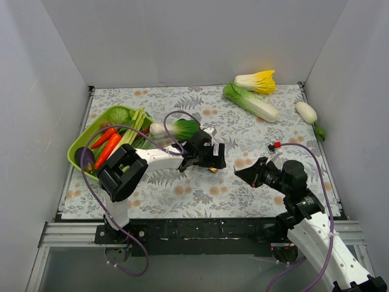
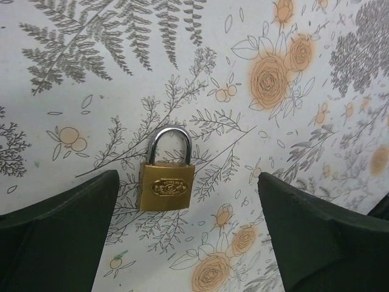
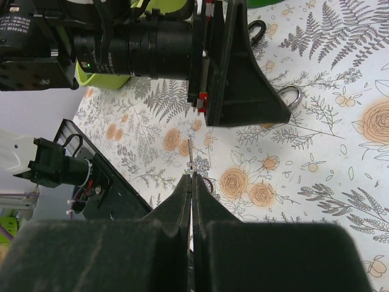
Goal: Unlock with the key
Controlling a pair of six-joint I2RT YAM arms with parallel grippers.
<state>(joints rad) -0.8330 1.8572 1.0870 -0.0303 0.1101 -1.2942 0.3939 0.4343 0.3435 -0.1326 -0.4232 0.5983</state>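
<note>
A brass padlock (image 2: 167,185) with a silver shackle lies flat on the floral cloth, shackle closed. My left gripper (image 2: 188,234) hovers over it, open, with one finger (image 2: 61,228) on each side and the lock nearer the left one. In the top view the left gripper (image 1: 217,159) is at the table's middle with the padlock (image 1: 214,170) just under it. My right gripper (image 3: 192,180) is shut on a thin silver key (image 3: 191,155), whose blade points toward the left gripper (image 3: 243,73). In the top view the right gripper (image 1: 239,173) is a little right of the lock.
A green basket (image 1: 76,152) with carrots (image 1: 108,146) stands at the left. A bok choy (image 1: 179,128) lies behind the left arm. A napa cabbage (image 1: 252,102), a yellow cabbage (image 1: 258,81) and a white radish (image 1: 307,112) lie at the back right. Grey walls enclose the table.
</note>
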